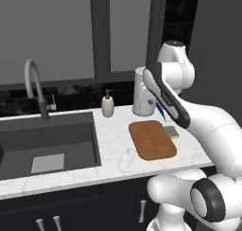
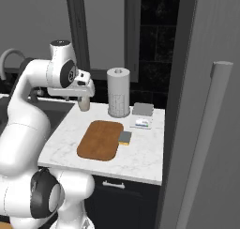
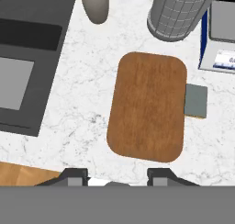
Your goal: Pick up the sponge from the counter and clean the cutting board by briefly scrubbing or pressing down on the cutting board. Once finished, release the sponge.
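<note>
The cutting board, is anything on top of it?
No. The cutting board shows bare brown wood all over. The sponge lies on the counter right against the board's edge, scrubby side up. What is under the board is covered.

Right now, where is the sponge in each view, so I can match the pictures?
Left base view: sponge right of centre, at the cutting board's right edge, just clear of the arm.
Right base view: sponge at centre, against the board's right edge.
Hand view: sponge at right, beside the board.
Shared landmark: paper towel roll behind the board.
</note>
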